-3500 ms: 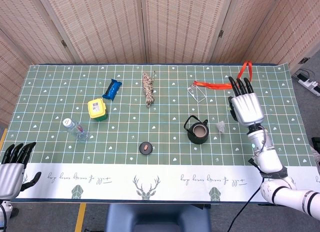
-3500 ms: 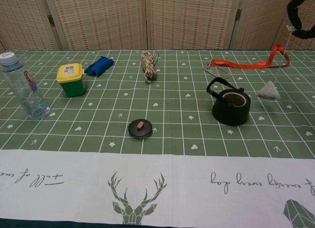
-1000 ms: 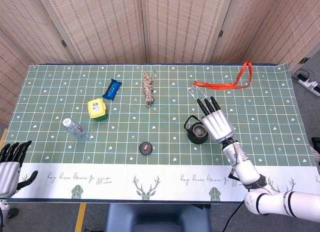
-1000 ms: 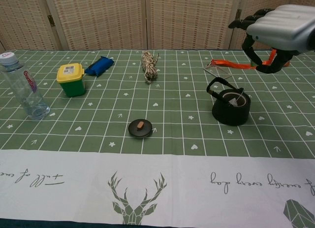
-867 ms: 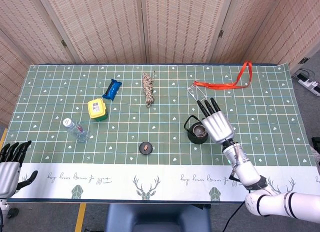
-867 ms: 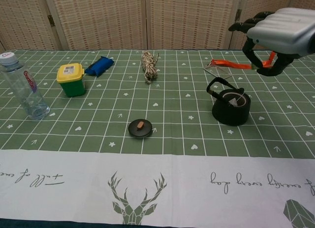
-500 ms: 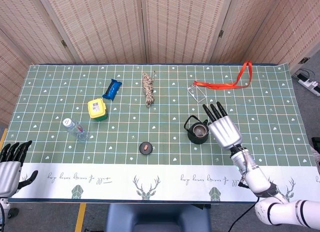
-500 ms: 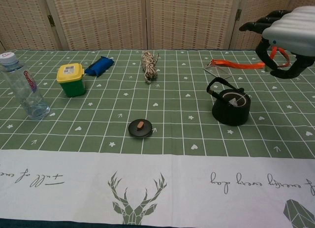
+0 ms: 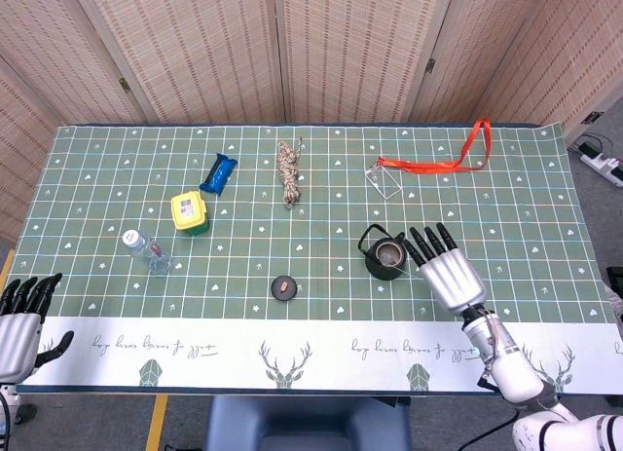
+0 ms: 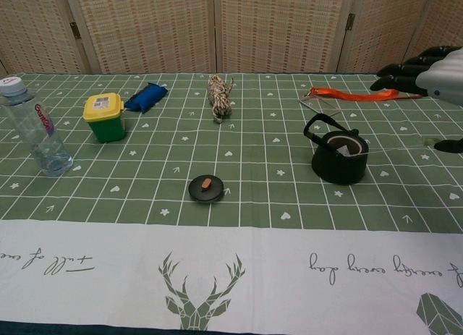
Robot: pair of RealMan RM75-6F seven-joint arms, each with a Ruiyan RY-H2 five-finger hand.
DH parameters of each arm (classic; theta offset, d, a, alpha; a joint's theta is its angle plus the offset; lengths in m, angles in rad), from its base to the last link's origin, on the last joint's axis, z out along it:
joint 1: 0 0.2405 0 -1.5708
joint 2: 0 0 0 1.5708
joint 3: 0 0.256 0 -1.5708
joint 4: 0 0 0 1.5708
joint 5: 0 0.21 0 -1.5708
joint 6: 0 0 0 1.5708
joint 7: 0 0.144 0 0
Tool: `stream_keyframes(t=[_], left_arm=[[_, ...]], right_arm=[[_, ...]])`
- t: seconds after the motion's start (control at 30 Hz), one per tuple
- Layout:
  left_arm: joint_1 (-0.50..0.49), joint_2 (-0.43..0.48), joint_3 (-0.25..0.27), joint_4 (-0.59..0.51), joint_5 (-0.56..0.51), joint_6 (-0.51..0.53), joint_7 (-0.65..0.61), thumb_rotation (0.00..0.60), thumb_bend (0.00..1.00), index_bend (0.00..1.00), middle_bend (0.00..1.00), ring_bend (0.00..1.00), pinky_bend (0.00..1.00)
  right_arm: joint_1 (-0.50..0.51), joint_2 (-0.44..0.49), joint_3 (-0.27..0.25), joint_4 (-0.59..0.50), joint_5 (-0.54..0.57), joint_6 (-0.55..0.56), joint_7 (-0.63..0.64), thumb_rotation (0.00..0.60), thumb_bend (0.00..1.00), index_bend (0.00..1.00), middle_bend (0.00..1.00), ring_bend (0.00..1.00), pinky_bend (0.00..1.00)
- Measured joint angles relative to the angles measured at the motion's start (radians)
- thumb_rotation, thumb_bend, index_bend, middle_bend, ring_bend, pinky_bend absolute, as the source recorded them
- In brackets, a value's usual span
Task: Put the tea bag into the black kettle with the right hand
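Note:
The black kettle (image 9: 384, 255) stands lidless right of the table's middle, its handle tilted to the left. A pale tea bag (image 10: 349, 150) shows inside its mouth in the chest view. My right hand (image 9: 448, 273) hovers just right of the kettle and nearer the front edge, fingers spread, the tea bag's string and tag still at its thumb. In the chest view the right hand (image 10: 428, 73) pokes in at the right edge, clear of the kettle (image 10: 338, 158). My left hand (image 9: 19, 310) stays at the front left corner, off the green cloth, fingers apart and empty.
The kettle's round lid (image 9: 283, 287) lies left of it near the white border. A water bottle (image 9: 148, 251), yellow tub (image 9: 189, 212) and blue packet (image 9: 219, 172) sit on the left. A rope bundle (image 9: 288, 172) and an orange lanyard (image 9: 438, 163) lie behind.
My right hand has moved lower and toward the front. The tea bag that hung from it beside the kettle earlier now lies inside the kettle.

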Motion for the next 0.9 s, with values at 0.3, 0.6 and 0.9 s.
stream_keyframes(t=[0.3,0.6,0.9], left_arm=[[-0.002,-0.005,0.0,0.002,-0.004,-0.005,0.012,0.6,0.27,0.0,0.08,0.05,0.02],[0.001,-0.004,0.0,0.0,0.002,0.005,0.01,0.6,0.27,0.0,0.08,0.05,0.02],[0.003,-0.006,0.008,-0.007,0.023,0.015,0.018,0.6,0.27,0.0,0.08,0.05,0.02]], right_arm=[[-0.044,0.024,-0.02,-0.011,-0.04,0.014,0.03,0.6,0.29,0.0,0.0,0.0,0.0],[-0.111,0.04,-0.035,-0.013,-0.119,0.072,0.121,0.6,0.29,0.0,0.0,0.0,0.0],[-0.308,0.077,-0.047,0.015,-0.162,0.296,0.334,0.6,0.29,0.0,0.0,0.0,0.0]])
